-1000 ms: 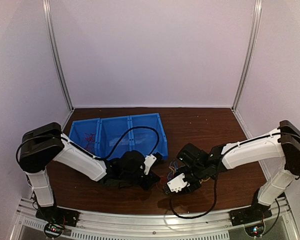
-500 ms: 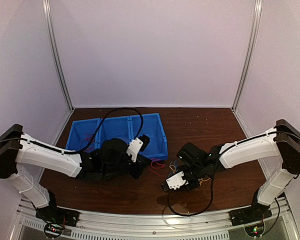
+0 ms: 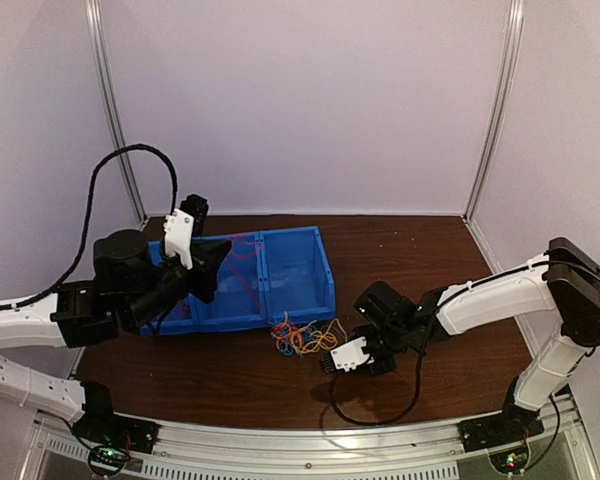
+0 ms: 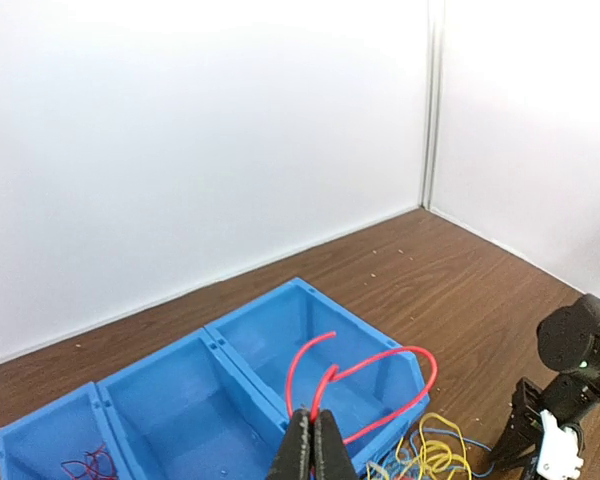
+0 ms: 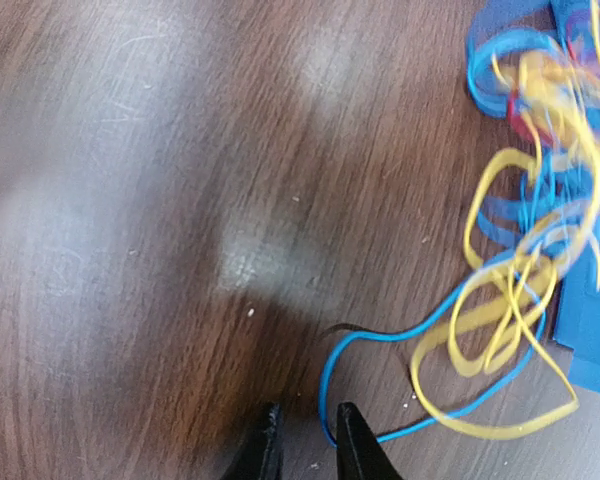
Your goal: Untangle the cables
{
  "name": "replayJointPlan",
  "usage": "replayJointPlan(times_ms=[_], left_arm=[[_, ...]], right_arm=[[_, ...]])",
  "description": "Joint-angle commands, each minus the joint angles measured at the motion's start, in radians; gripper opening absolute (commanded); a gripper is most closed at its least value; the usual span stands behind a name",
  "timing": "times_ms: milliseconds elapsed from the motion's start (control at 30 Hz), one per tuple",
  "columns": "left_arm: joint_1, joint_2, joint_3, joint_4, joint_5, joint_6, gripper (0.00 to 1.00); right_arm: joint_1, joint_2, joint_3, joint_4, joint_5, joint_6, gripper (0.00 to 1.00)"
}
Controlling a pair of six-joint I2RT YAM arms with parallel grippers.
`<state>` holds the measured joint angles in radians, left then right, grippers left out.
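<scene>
Your cables: the yellow, blue and red tangle lies on the table, just in front of the right end of the blue bin. One red cable loops above the bin, clamped tight in your left gripper. More red strands sit in the bin's left compartment. Your right gripper is low over the table beside the tangle, jaws nearly together. A blue strand runs along one finger, but it's blurry, so can't tell if it's pinched.

Tangled cables (red strand aloft)
</scene>
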<state>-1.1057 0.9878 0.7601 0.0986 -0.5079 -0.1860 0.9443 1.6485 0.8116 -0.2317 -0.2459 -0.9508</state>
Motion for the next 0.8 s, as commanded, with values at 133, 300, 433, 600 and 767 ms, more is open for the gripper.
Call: replayJointPlan(times_ms=[133, 300, 433, 600, 767], left_arm=[[0.006, -0.090, 0.101, -0.126, -0.122, 0.081, 0.00], [0.006, -0.063, 0.048, -0.134, -0.081, 0.009, 0.00], [0.006, -0.066, -0.009, -0.083, -0.061, -0.033, 0.00], [0.006, -0.061, 0.020, -0.053, 0.008, -0.063, 0.00], [0.006, 0.046, 0.125, -0.024, 0.259, 0.009, 0.00]], right_arm=[[-0.010, 0.019, 0.003, -0.111, 0.021, 0.027, 0.19], [-0.009, -0.097, 0.117, -0.222, -0.072, 0.046, 0.32], [-0.008, -0.148, 0.179, -0.203, -0.175, 0.098, 0.47], [-0.005, -0.120, 0.262, -0.217, -0.216, 0.126, 0.50], [-0.077, -0.180, 0.300, -0.248, -0.256, 0.155, 0.50]])
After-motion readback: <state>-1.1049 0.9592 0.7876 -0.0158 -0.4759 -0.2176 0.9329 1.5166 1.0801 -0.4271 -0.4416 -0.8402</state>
